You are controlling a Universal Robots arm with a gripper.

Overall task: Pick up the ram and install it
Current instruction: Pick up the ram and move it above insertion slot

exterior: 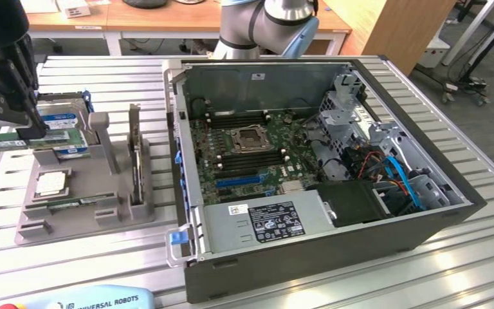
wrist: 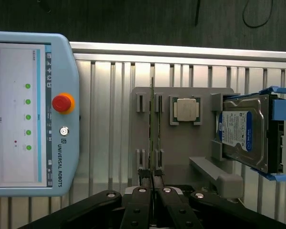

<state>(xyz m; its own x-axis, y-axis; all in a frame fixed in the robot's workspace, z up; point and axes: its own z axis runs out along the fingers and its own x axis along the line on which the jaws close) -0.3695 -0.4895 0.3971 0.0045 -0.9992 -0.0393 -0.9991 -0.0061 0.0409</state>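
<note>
Gripper [wrist: 152, 178] seems clamped on the ram [wrist: 152, 133] (seen edge-on); teach pendant [wrist: 33, 114] reads UNIVERSAL ROBOTS.

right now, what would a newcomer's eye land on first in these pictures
The open black computer case with its green motherboard dominates the exterior view's right. At that view's left the black hand grips a thin green ram stick over the grey holder tray. In the wrist view, a pale blue control tablet with a red button lies beside that tray.

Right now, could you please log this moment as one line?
tool shut on ram | over grey fixture | computer case open
</note>
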